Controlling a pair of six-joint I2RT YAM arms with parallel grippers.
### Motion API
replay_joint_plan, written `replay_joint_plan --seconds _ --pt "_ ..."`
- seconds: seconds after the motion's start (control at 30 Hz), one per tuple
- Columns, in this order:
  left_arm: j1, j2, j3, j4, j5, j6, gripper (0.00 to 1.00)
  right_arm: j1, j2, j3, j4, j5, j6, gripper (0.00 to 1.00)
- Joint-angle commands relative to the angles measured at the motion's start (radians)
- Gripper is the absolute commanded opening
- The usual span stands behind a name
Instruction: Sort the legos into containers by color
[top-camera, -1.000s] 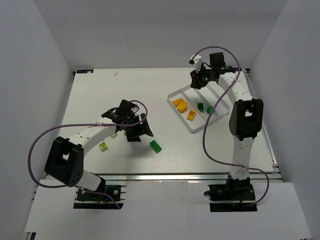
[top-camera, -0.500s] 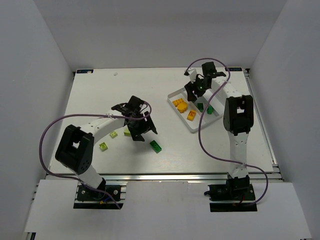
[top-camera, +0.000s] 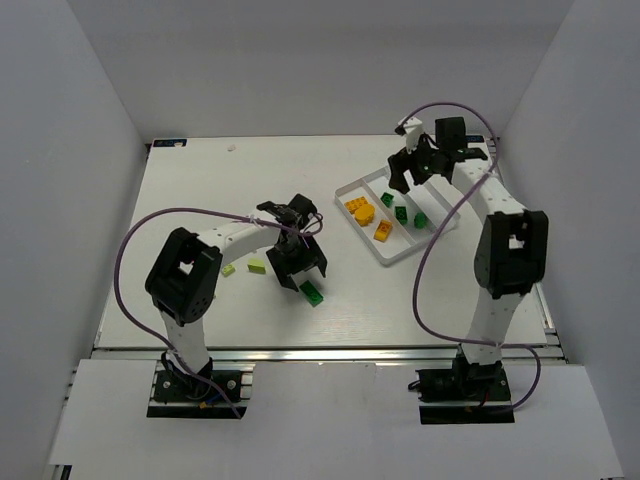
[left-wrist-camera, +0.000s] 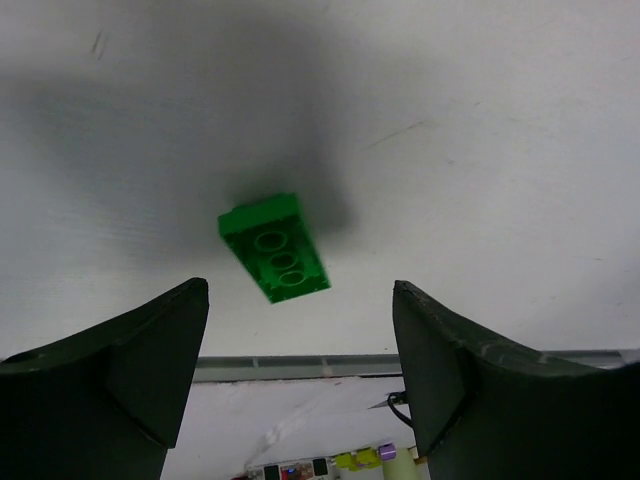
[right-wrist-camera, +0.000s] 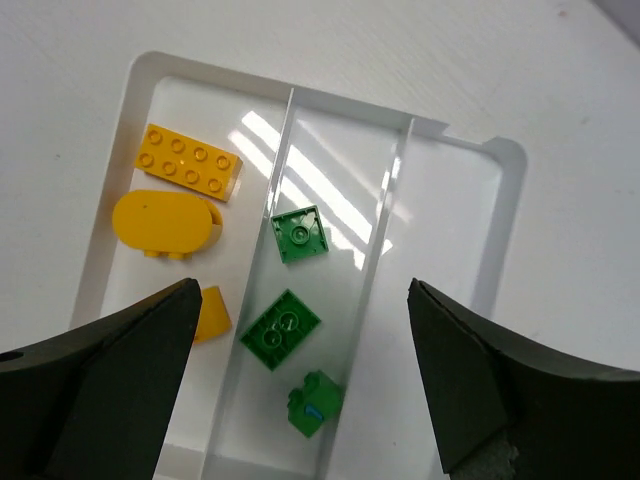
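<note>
The white worktop (top-camera: 200, 190) bears a tray (right-wrist-camera: 440, 220) toward its far right corner, plus a green brick (top-camera: 311, 292) and two pale bricks (top-camera: 257, 266) (top-camera: 228, 269) nearer its front edge.

1. Top view: fixed high behind both arm bases, looking down on the whole desk (top-camera: 200, 190).
2. Left wrist view: close above the desk, facing down at a green brick (left-wrist-camera: 275, 248), also visible from the top.
3. Right wrist view: close over the tray (right-wrist-camera: 450, 250), looking down; top view shares it.
</note>
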Motion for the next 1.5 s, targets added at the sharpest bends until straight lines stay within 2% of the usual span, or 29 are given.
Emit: replay_joint_plan --seconds 0.0,0.13,0.27,0.47,0.63,0.67,0.7,0.77,0.83,0.9,0.93,1.0,1.03,1.07,1.1,1.13,1.17,1.2,1.3,1.47 --pt "-0.027 -0.026 0.036 -0.111 -0.077 -0.079 0.84 -0.015 -0.145 -0.096 0.166 -0.037 0.059 0.89" --pt "-0.05 -0.026 0.017 -0.1 -0.094 -0.148 0.83 -0.043 -0.243 -0.22 0.234 -0.089 0.108 0.89" --pt "-0.069 0.045 0.024 -0.108 -0.111 -0.171 0.8 -0.067 -0.327 -0.32 0.285 -0.114 0.126 0.89" --pt "-0.079 0.098 0.039 -0.065 -0.144 -0.205 0.74 -0.104 -0.393 -0.362 0.295 -0.155 0.13 0.89" --pt "-0.079 0.146 0.091 -0.074 -0.193 -0.202 0.49 -0.126 -0.453 -0.423 0.321 -0.17 0.128 0.89" --pt "-0.079 0.148 0.099 -0.083 -0.193 -0.202 0.42 -0.126 -0.459 -0.431 0.323 -0.17 0.131 0.89" --pt "-0.079 0.146 0.103 -0.085 -0.193 -0.198 0.28 -0.132 -0.476 -0.446 0.323 -0.172 0.133 0.89" --pt "-0.079 0.138 0.109 -0.091 -0.193 -0.191 0.17 -0.138 -0.49 -0.457 0.322 -0.17 0.126 0.89" --pt "-0.089 0.125 0.151 -0.088 -0.203 -0.132 0.01 -0.133 -0.522 -0.481 0.322 -0.167 0.113 0.89" --pt "-0.089 0.134 0.233 -0.097 -0.22 -0.02 0.0 -0.164 -0.585 -0.516 0.36 -0.111 0.079 0.89" --pt "-0.099 0.155 0.352 -0.102 -0.232 0.023 0.0 -0.167 -0.611 -0.591 0.405 -0.08 0.079 0.89" --pt "-0.099 0.183 0.474 -0.071 -0.228 0.162 0.0 -0.175 -0.681 -0.685 0.601 0.087 0.167 0.89" --pt "-0.099 0.21 0.587 -0.016 -0.222 0.201 0.0 -0.179 -0.694 -0.746 0.652 0.166 0.215 0.89" --pt "-0.099 0.227 0.632 0.019 -0.179 0.238 0.0 -0.187 -0.694 -0.738 0.653 0.187 0.221 0.79" --pt "-0.099 0.244 0.672 0.048 -0.171 0.272 0.0 -0.198 -0.673 -0.709 0.54 0.081 0.19 0.65" --pt "-0.088 0.264 0.709 0.121 -0.161 0.283 0.0 -0.214 -0.662 -0.675 0.471 0.055 0.189 0.51" --pt "-0.079 0.307 0.759 0.171 -0.065 0.29 0.0 -0.218 -0.654 -0.629 0.41 -0.025 0.186 0.2" --pt "-0.079 0.331 0.78 0.208 -0.047 0.284 0.0 -0.231 -0.651 -0.62 0.348 -0.066 0.165 0.03" --pt "-0.068 0.449 0.881 0.355 0.013 0.264 0.0 -0.234 -0.674 -0.627 0.314 -0.146 0.153 0.0" --pt "-0.068 0.598 0.965 0.62 0.06 0.182 0.0 -0.235 -0.699 -0.641 0.242 -0.158 0.148 0.0"
